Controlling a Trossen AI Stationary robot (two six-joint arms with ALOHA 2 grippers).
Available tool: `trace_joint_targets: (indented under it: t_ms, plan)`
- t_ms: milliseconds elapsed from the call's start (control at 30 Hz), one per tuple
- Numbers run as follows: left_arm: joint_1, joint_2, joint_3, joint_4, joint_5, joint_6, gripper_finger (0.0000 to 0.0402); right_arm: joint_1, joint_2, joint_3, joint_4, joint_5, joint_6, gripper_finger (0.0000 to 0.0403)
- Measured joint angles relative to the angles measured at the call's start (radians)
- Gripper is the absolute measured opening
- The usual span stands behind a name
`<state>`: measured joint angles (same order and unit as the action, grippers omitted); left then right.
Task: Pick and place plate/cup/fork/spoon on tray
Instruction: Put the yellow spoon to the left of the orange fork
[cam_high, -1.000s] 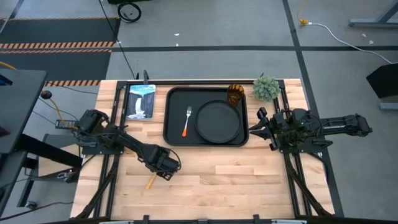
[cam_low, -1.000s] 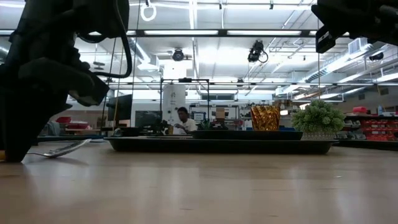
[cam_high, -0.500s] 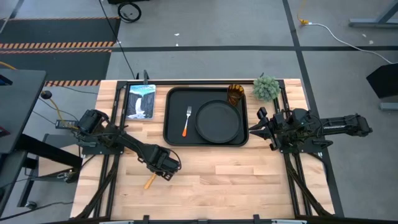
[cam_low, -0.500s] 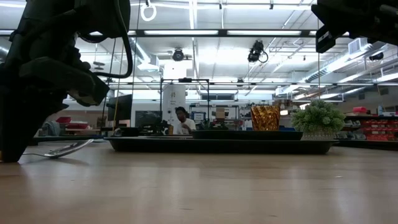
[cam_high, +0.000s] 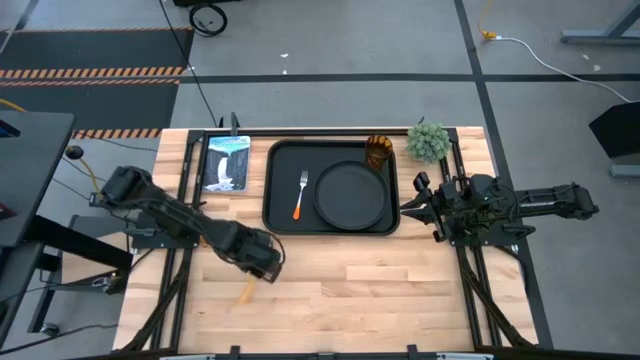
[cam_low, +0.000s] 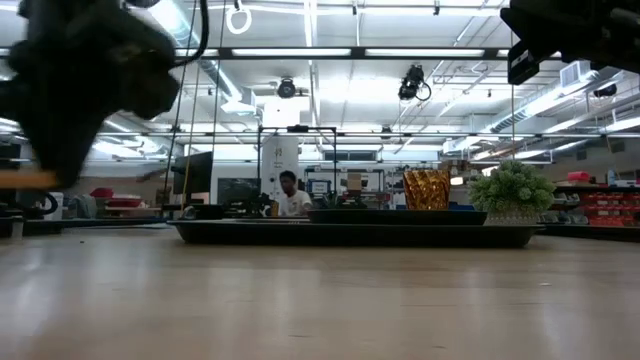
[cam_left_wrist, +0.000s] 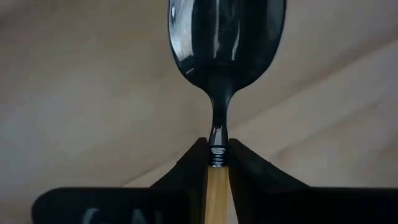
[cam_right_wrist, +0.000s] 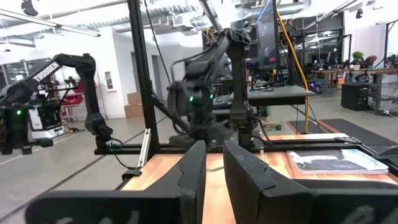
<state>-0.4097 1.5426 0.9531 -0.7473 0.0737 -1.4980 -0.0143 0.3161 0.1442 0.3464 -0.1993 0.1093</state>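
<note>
Wood table (cam_high: 400, 290) first: your spoon (cam_left_wrist: 219, 93) is hanging above its left front area, with the left gripper (cam_high: 262, 262) clamping the yellow handle just behind the silver bowl. Look right and you are seeing the tray (cam_high: 280, 190) carrying the fork (cam_high: 300, 195), the plate (cam_high: 349, 196) beside it and the cup (cam_high: 378, 152) in its far right corner. Your right gripper (cam_high: 415, 200) is waiting beside the tray's right edge, fingers standing narrowly apart and holding nothing.
</note>
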Motion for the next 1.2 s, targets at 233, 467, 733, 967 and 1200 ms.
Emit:
trace_joint_targets:
  t_ms: [233,467,733,967,1200]
  plan:
    - [0.141,-0.086,0.0,0.013,-0.344,0.017,0.0053,0.0,0.0,0.0,0.021,0.026,-0.001,0.0064]
    - [0.409,-0.07,0.001,0.16,-0.376,0.266,0.0055,-0.001,0.003,0.0,0.023,0.026,-0.001,0.0064]
    - [0.671,-0.031,0.003,0.224,-0.246,0.44,0.0053,-0.001,0.008,0.0,0.024,0.026,0.0,0.0064]
    - [0.792,0.117,0.002,0.317,-0.163,0.52,0.0053,-0.002,0.008,0.0,0.027,0.026,0.0,0.0064]
    - [0.853,0.191,0.003,0.33,-0.074,0.548,0.006,-0.002,0.008,0.0,0.026,0.026,0.0,0.0064]
